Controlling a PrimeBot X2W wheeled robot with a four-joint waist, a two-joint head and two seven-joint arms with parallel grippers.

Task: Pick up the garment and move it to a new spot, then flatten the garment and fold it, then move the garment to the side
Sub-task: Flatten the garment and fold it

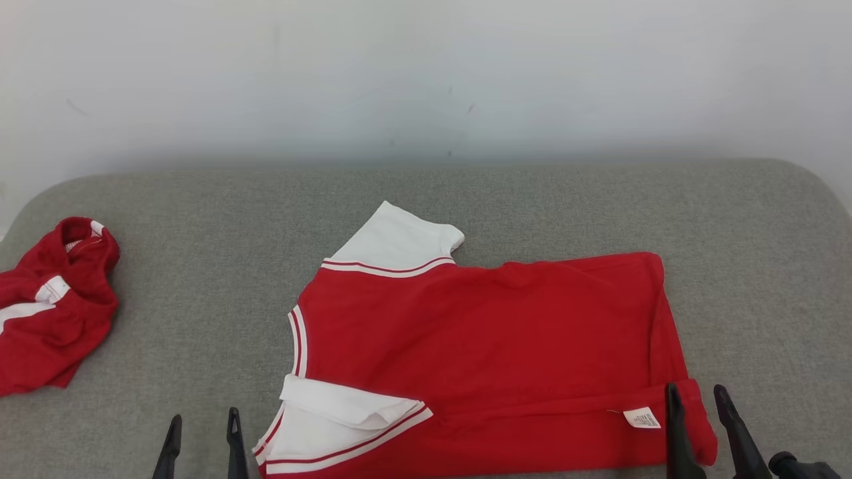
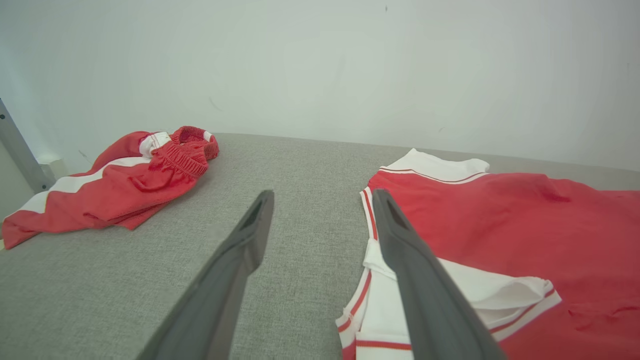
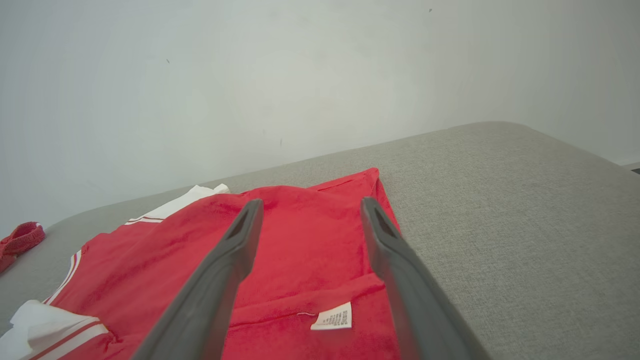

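Observation:
The garment (image 1: pixel 479 332) is a red shirt with white sleeves, lying spread on the grey cushion, collar to the left and hem to the right. Its near edge is folded over, showing a white care label (image 1: pixel 641 418). My left gripper (image 1: pixel 203 426) stands open just left of the near white sleeve (image 1: pixel 339 416), holding nothing. My right gripper (image 1: pixel 697 399) is open above the hem corner near the label. In the left wrist view the shirt (image 2: pixel 500 230) lies right of the open fingers (image 2: pixel 250 235). In the right wrist view the label (image 3: pixel 332 317) sits between the open fingers (image 3: pixel 380 235).
Red shorts with white stripes (image 1: pixel 46 306) lie crumpled at the cushion's far left, also in the left wrist view as shorts (image 2: pixel 125 180). A pale wall (image 1: pixel 426 73) rises behind the grey cushion (image 1: pixel 200 213). Bare cushion surface lies right of the shirt and between shirt and shorts.

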